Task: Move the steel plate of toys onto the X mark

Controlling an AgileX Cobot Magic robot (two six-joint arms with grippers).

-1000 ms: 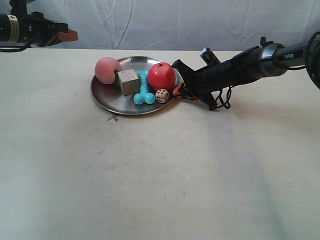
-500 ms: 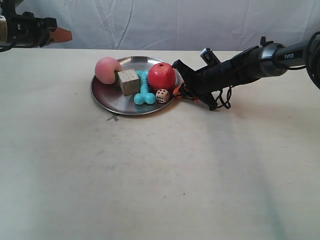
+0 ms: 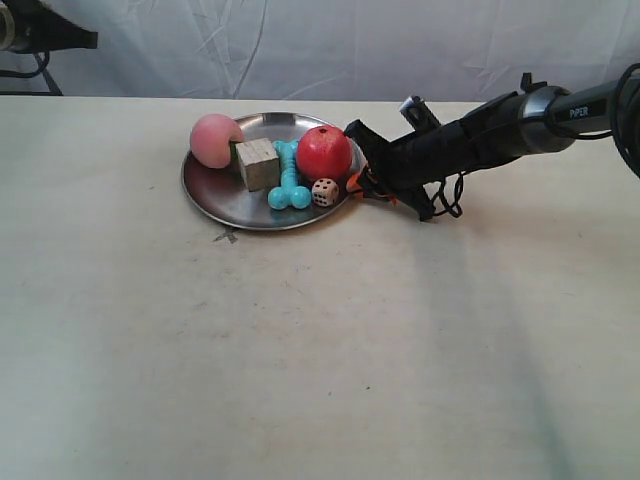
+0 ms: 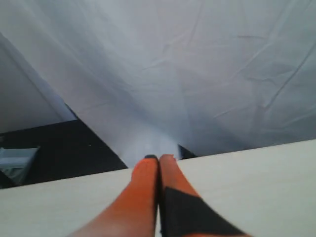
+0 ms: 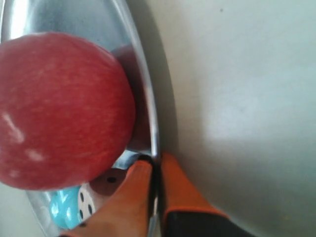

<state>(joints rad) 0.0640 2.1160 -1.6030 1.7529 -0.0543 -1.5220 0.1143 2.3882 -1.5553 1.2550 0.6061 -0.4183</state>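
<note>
Soft, even light fills the sharp exterior view; the worktop (image 3: 300, 350) carries only a faint shadow under the right arm (image 3: 470, 140), behind the right jaws. Just ahead of those jaws the steel plate (image 5: 149, 98) rim glints brightly and the red ball (image 5: 59, 108) is sharp. The left jaws are out of focus.

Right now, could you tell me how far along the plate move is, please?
Done: the right tool is clamped on the rim of the steel plate, toys aboard. In hand: that grip. To do: move the plate onto the X mark, uncovered just off its rim.
</note>
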